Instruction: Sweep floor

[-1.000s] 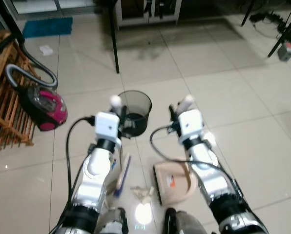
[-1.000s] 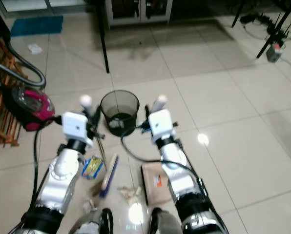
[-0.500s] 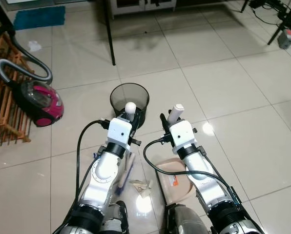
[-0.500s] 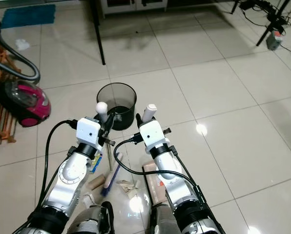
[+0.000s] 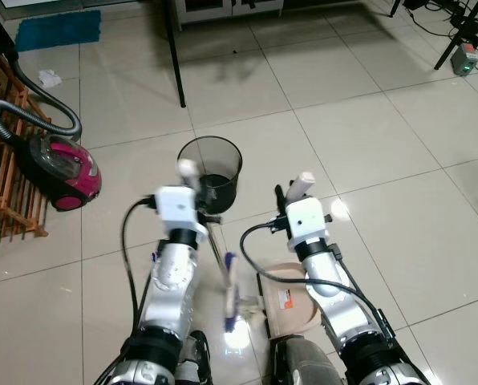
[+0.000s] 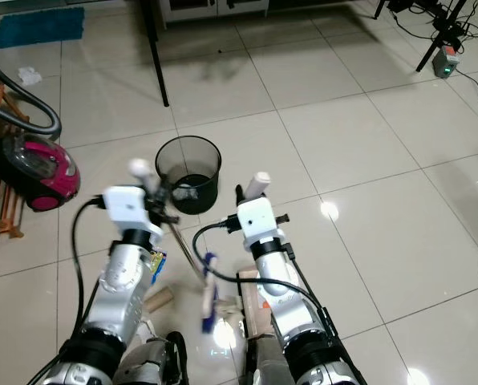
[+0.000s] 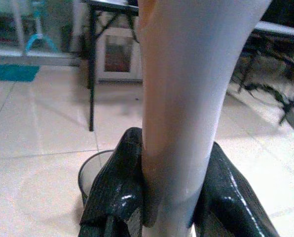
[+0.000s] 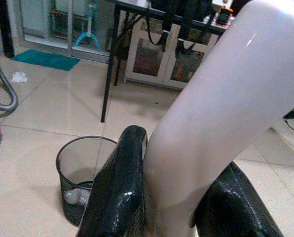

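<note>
Since half a second ago the blue-bristled hand brush (image 6: 209, 298) has swung across the tiles, from beside the left arm to a spot just left of the beige plastic dustpan (image 5: 291, 295), with its thin handle now slanting up toward the left claw (image 7: 159, 195). The left arm has shifted left as well, and its white handle tip, which stood before the bin, now sits near the bin's left edge.

That left claw is closed tight around the brush's pale handle, its two black fingers (image 7: 115, 190) pressed on either side of it. The right claw (image 8: 174, 197) is likewise clamped on the dustpan's pale, curved handle, whose tip (image 5: 304, 180) pokes up above the wrist. The dustpan lies flat on the glossy cream floor tiles (image 5: 383, 136) under the right arm. A crumpled bit of pale paper (image 5: 249, 305) lies between the brush head and the pan's edge, and a small cardboard tube (image 6: 159, 299) rests on the floor near the left arm.

Just ahead of both claws stands a round black mesh wastebasket (image 5: 211, 171) with some white scraps inside. Well off to the left are a magenta canister vacuum cleaner (image 5: 62, 168) with its grey hose, and a wooden slatted rack (image 5: 6, 184).
</note>
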`<state>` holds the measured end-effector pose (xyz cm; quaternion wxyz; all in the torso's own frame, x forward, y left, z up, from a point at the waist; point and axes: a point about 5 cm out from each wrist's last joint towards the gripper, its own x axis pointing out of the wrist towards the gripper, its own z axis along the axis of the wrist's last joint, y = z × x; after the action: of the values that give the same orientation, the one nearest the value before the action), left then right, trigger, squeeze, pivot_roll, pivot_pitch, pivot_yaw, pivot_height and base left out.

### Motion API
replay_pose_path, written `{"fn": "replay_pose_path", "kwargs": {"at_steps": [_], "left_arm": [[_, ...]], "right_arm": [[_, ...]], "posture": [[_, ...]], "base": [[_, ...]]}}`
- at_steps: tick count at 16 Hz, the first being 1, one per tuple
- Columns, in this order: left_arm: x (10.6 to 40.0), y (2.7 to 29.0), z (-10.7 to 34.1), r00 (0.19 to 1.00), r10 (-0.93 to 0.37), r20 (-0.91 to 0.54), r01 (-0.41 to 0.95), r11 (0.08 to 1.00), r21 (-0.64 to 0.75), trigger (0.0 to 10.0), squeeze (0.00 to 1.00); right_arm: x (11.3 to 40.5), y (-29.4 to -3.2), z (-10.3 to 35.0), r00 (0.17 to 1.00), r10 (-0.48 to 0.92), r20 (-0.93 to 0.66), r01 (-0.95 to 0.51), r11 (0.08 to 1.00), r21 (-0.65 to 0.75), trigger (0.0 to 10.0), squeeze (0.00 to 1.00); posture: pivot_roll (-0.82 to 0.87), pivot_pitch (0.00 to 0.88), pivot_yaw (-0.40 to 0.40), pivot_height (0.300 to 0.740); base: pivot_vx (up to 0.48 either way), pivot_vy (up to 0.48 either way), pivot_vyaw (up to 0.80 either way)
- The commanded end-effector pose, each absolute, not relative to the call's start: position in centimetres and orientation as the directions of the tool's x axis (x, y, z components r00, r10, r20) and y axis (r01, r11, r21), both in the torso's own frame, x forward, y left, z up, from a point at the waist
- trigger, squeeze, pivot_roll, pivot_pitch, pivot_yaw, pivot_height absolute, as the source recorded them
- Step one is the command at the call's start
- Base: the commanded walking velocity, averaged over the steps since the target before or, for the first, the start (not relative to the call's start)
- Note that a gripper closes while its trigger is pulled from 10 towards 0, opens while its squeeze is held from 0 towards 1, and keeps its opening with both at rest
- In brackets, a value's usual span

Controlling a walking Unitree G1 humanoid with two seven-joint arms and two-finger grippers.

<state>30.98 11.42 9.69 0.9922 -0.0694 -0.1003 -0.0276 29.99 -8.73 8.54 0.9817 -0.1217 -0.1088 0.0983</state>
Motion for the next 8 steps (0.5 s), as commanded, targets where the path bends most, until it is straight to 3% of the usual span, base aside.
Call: {"fn": "replay_pose_path", "kwargs": {"at_steps": [1,8], "left_arm": [[31.0,10.9,9.6,0.981,-0.043,0.189,0.084,0.973,-0.213,10.0,0.00],[31.6,10.1,13.0,0.940,-0.125,0.319,0.244,0.898,-0.367,10.0,0.00]], "right_arm": [[29.9,-10.0,7.0,0.981,0.161,0.109,-0.127,0.956,-0.263,10.0,0.00],[30.8,-11.0,6.9,0.993,0.090,0.078,-0.075,0.982,-0.173,10.0,0.00]], "posture": [[-0.08,0.271,-0.014,0.740],[-0.06,0.228,-0.009,0.740]], "base": [[0.000,0.000,0.00],[0.000,0.000,0.00]]}}
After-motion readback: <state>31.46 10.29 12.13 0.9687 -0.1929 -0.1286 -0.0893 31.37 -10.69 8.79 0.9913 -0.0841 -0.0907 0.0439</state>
